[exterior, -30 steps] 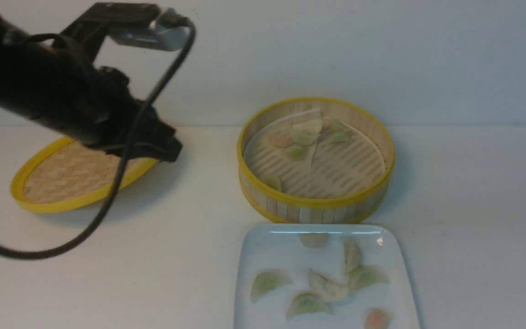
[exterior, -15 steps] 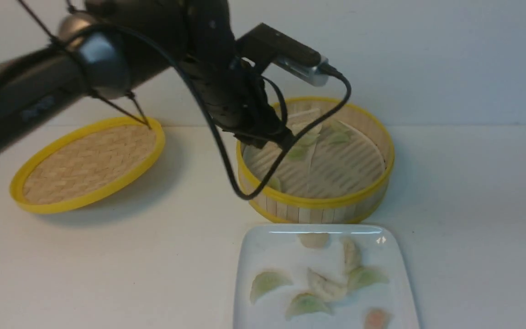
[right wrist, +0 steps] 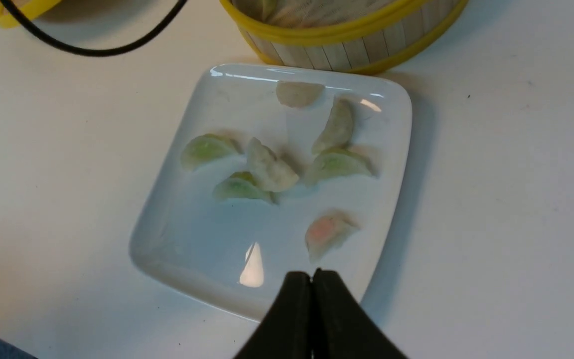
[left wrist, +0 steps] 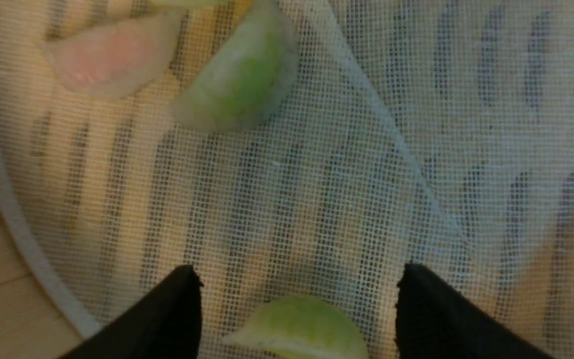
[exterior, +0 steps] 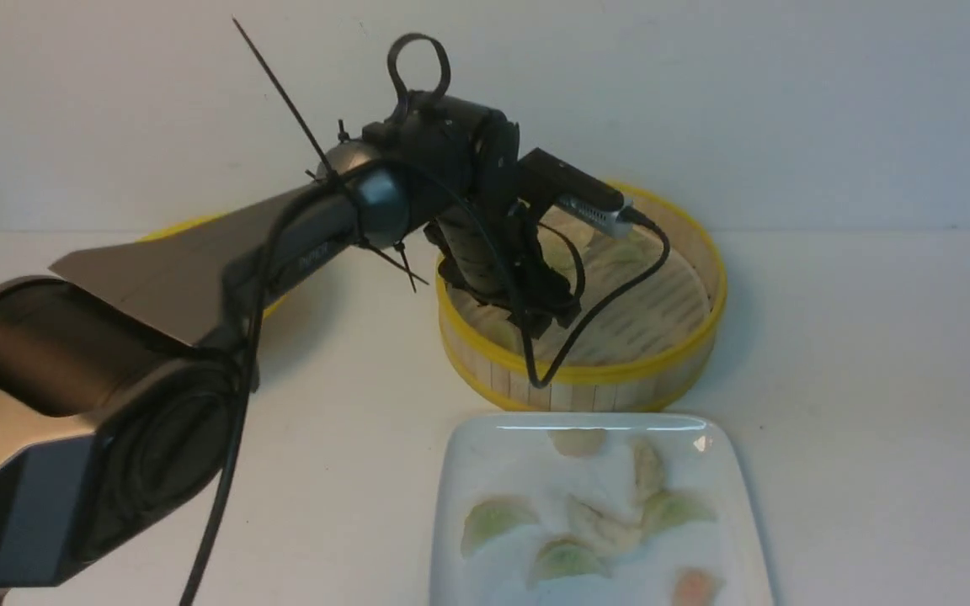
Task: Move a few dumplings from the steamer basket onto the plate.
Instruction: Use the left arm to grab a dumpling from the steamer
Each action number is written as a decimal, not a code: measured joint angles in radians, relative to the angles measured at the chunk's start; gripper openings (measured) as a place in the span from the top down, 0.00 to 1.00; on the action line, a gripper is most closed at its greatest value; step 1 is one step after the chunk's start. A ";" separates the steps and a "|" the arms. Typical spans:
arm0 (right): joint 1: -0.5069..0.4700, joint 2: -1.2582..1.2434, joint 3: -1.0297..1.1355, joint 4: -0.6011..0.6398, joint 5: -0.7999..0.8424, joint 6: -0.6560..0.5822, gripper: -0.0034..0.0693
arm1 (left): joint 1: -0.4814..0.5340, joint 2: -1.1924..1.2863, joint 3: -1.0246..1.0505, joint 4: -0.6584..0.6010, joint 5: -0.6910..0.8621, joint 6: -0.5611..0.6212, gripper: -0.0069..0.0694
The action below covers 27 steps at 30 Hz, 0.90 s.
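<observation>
My left gripper [exterior: 548,316] reaches down inside the steamer basket [exterior: 704,278]. In the left wrist view the left gripper [left wrist: 297,274] stands open just over the white liner [left wrist: 416,124]. A pale green dumpling [left wrist: 299,329] lies between its fingers, with a gap on each side. A second green dumpling [left wrist: 239,85] and a pinkish one [left wrist: 107,57] lie farther along the liner. The plate [exterior: 468,454] sits in front of the basket and holds several dumplings [right wrist: 267,172]. My right gripper [right wrist: 312,274] is shut and empty, hovering over the plate's edge [right wrist: 192,234] beside a pinkish dumpling [right wrist: 324,232].
The woven yellow-rimmed lid [exterior: 173,227] lies left of the basket, mostly hidden behind my left arm. The arm's black cable [exterior: 586,328] droops over the basket's front rim. A white wall stands close behind the basket.
My left arm has swung right from above the lid and dropped into the basket, and its jaws have opened from shut. The plate, its dumplings and the right gripper have not moved.
</observation>
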 joint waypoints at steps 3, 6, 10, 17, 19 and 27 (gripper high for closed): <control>0.000 0.000 0.000 0.000 0.000 0.000 0.97 | 0.000 0.018 -0.001 0.015 0.008 -0.009 0.29; 0.000 0.000 0.000 0.000 0.001 0.000 0.97 | 0.000 0.026 -0.005 0.019 0.020 -0.012 0.29; 0.000 0.000 0.000 0.000 0.003 0.000 0.97 | 0.000 0.029 -0.008 0.019 0.025 -0.016 0.30; 0.000 0.000 0.000 0.003 0.003 0.000 0.97 | -0.001 0.026 -0.009 0.014 0.033 -0.018 0.50; 0.000 0.000 0.000 0.003 0.003 0.000 0.97 | -0.001 0.026 -0.009 0.014 0.035 -0.018 0.50; 0.000 0.000 0.000 0.003 0.003 0.000 0.97 | -0.002 -0.036 -0.093 0.018 0.104 -0.018 0.50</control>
